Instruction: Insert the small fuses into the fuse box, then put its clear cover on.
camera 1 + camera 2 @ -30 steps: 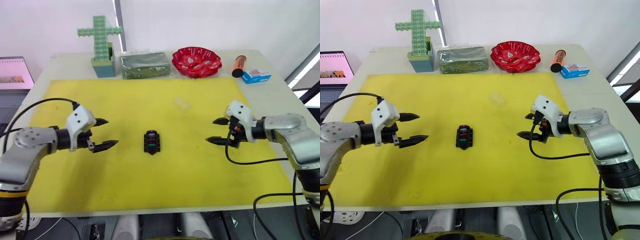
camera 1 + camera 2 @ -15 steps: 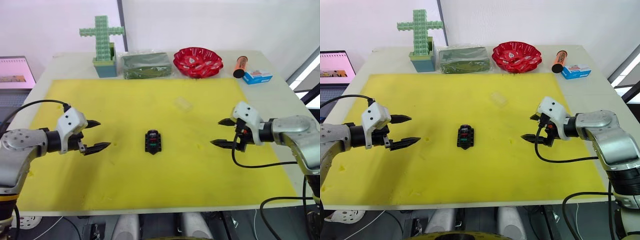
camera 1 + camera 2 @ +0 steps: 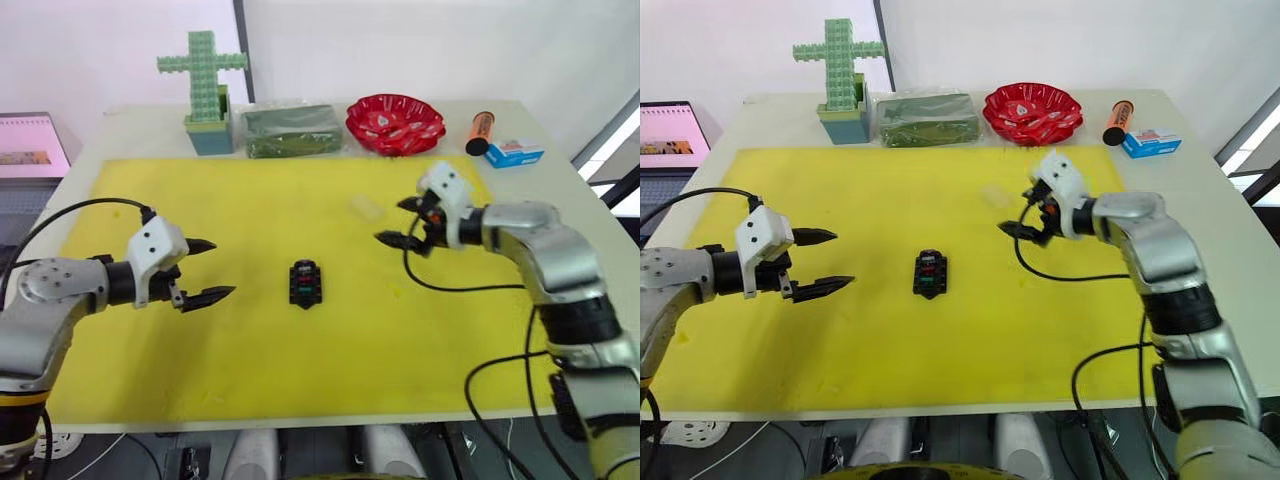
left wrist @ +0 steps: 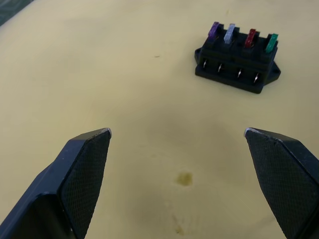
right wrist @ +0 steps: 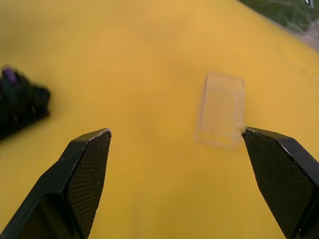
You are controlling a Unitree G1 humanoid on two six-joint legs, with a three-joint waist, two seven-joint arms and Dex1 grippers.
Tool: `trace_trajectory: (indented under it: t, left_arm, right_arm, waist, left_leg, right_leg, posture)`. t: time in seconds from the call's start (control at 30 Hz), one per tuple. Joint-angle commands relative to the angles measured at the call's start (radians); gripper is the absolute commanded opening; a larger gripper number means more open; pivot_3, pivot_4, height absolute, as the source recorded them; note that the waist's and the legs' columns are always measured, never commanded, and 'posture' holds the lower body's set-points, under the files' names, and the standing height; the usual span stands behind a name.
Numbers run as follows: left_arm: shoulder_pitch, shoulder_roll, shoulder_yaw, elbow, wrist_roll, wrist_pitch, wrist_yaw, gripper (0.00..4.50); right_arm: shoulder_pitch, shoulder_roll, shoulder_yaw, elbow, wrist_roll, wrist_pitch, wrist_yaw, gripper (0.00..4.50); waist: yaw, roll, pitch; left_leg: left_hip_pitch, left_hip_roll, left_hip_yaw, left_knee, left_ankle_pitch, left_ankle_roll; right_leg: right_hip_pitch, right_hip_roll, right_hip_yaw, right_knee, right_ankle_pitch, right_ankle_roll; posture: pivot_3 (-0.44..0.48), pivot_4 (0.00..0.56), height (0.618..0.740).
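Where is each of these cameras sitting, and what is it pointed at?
Left and right eye views: on the head, looking forward and down at the yellow mat, both arms showing.
Left wrist view: along the open left gripper toward the fuse box.
Right wrist view: along the open right gripper toward the clear cover.
Both wrist views share the fuse box.

Behind the yellow mat (image 3: 250, 200): green cross (image 3: 203, 75), red bowl (image 3: 394, 122), perhaps a marker (image 3: 478, 131).
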Motion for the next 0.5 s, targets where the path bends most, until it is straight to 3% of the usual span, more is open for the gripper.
trace_trajectory:
  t: [0.03,0.3,0.5]
  left_arm:
    - [-0.017,-0.014,-0.015,-0.045,-0.006,0.0,0.019,4.5]
    - [-0.004,-0.036,-0.024,-0.098,-0.014,0.022,0.057,4.5]
    - [0.025,-0.051,-0.028,-0.137,-0.019,0.031,0.087,4.5]
  right_arm:
    - [-0.099,0.059,0.024,0.157,-0.048,-0.072,-0.026,4.47]
    - [-0.252,0.187,0.068,0.584,-0.154,-0.278,-0.045,4.47]
    - [-0.318,0.231,0.047,0.791,-0.182,-0.36,-0.05,4.47]
  waist:
    - [0.002,0.0,0.0]
    - [-0.004,0.0,0.0]
    - [-0.005,0.0,0.0]
  left_leg:
    - [0.0,0.0,0.0,0.0,0.0,0.0]
    - [0.0,0.0,0.0,0.0,0.0,0.0]
    - [0.0,0.0,0.0,-0.001,0.0,0.0]
  right_leg:
    - [0.0,0.0,0.0,0.0,0.0,0.0]
    - [0.0,0.0,0.0,0.0,0.0,0.0]
    - [0.0,0.0,0.0,0.001,0.0,0.0]
  posture:
    - [0.0,0.15,0.74]
    - [0.0,0.15,0.74]
    - [0.0,0.15,0.74]
